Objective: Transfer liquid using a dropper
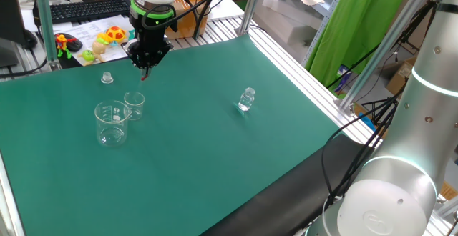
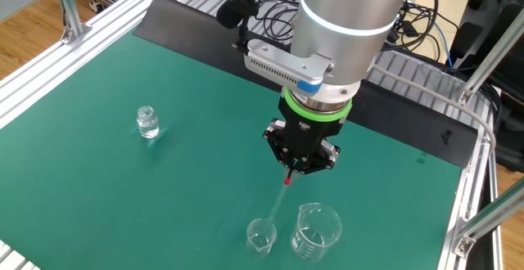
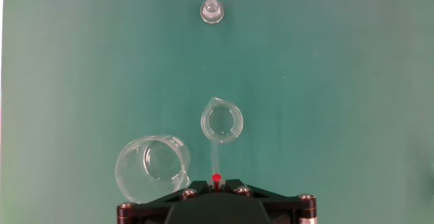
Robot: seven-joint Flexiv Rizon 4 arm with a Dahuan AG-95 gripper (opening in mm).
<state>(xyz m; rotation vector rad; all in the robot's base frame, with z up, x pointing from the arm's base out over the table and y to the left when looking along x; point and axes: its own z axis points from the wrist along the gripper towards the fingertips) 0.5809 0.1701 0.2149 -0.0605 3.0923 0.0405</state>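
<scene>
My gripper (image 2: 290, 172) hangs above the green mat, shut on the dropper (image 2: 287, 181) at its small red end. The thin clear stem (image 3: 215, 157) points down toward the small glass beaker (image 3: 222, 123); I cannot tell whether its tip reaches inside the rim. In the hand view the red end (image 3: 216, 178) sits pinched between the fingertips, just in front of the small beaker. A larger graduated beaker (image 2: 315, 231) stands right beside the small one (image 2: 260, 236). In one fixed view the gripper (image 1: 147, 68) is above and behind both beakers (image 1: 134, 104).
A small clear vial (image 1: 247, 99) stands alone further along the mat. A tiny clear cap-like piece (image 1: 106, 77) lies beyond the beakers. Aluminium frame rails (image 2: 74, 57) border the mat, with black cables at one edge and a keyboard and toys behind.
</scene>
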